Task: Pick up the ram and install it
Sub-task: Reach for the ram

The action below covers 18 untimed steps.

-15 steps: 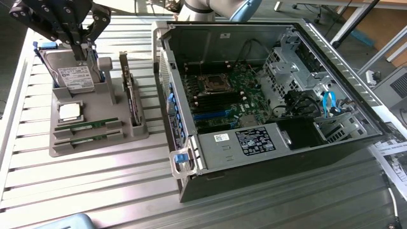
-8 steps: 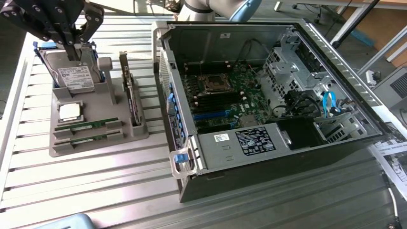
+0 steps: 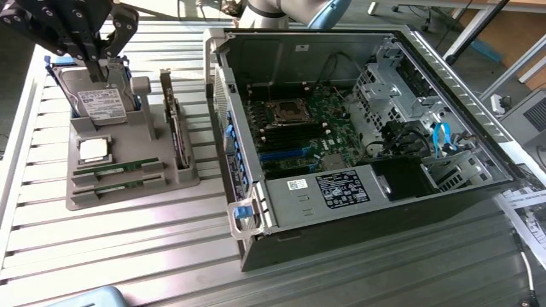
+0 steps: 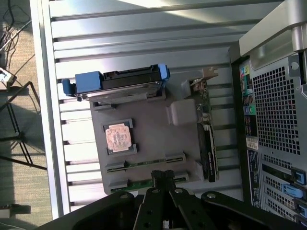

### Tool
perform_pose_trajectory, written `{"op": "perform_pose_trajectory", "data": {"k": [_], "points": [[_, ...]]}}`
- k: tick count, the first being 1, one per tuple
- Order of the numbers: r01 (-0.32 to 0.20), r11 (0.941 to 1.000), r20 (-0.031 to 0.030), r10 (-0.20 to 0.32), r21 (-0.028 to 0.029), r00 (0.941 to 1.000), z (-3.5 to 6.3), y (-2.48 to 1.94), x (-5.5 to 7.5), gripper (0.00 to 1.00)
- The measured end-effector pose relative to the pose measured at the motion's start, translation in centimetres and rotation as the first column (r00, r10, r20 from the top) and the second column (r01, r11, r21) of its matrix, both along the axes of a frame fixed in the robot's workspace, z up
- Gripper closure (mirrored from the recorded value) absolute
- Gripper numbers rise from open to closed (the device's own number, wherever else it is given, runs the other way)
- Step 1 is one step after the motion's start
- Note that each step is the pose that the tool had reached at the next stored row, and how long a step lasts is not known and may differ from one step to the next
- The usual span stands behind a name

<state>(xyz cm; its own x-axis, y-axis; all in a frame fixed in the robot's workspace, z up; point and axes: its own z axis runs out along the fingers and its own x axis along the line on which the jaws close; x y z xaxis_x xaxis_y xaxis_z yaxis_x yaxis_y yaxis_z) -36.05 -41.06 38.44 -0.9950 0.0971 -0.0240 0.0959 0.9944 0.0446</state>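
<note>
Two ram sticks [image 3: 115, 168] lie side by side in slots at the near end of a grey holder [image 3: 137, 150]; they are thin, green and narrow. In the wrist view the ram [image 4: 144, 163] lies just beyond my fingertips. My gripper [image 3: 100, 75] hangs high at the exterior view's upper left, over the hard drive [image 3: 102, 97], well above the holder. Its black fingers are shut together with nothing between them, as the wrist view's gripper [image 4: 164, 174] also shows.
The holder also carries a silver CPU [image 3: 94, 148] and an upright expansion card [image 3: 176, 125]. An open computer case [image 3: 256, 230] lies to the exterior view's right, its motherboard [image 3: 298, 125] exposed. All rests on a slatted metal table [image 3: 128, 256].
</note>
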Motion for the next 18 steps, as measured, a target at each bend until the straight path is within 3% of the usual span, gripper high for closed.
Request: {"op": "perform_pose_trajectory", "data": {"k": [18], "points": [[0.000,1.0000,0.0000,0.000,0.0000,1.0000,0.00,-0.95,0.00,0.89]]}}
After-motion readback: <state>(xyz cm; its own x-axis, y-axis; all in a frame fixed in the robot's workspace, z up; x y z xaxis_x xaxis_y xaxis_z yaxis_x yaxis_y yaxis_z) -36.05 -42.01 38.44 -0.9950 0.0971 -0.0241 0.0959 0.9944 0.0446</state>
